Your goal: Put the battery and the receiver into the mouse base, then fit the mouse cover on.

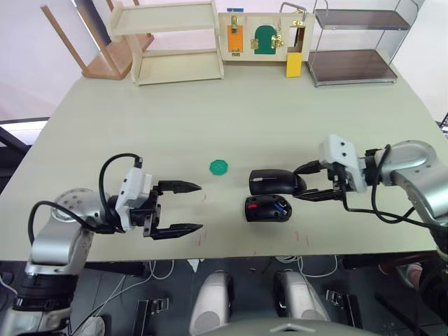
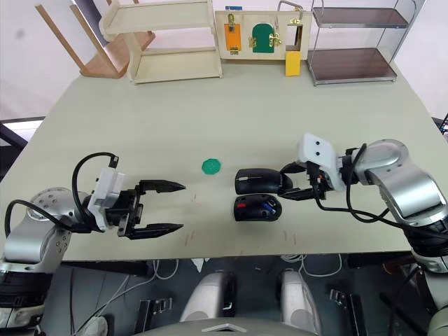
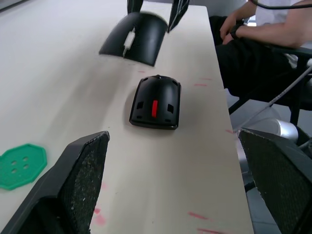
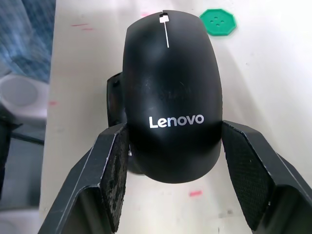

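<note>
I see the mouse cover [image 4: 168,97], a glossy black curved shell with white Lenovo lettering and a thin pale line near its narrow end, sitting between my right gripper's [image 4: 170,170] two finger pads (whether it touches the desk I cannot tell). The mouse base [image 1: 267,208] lies flat near the desk's [image 1: 140,126] front edge, just beside the cover on the side nearer that edge. It is a black oval body with red parts inside, and the blue battery [image 1: 281,206] rests in it.
</note>
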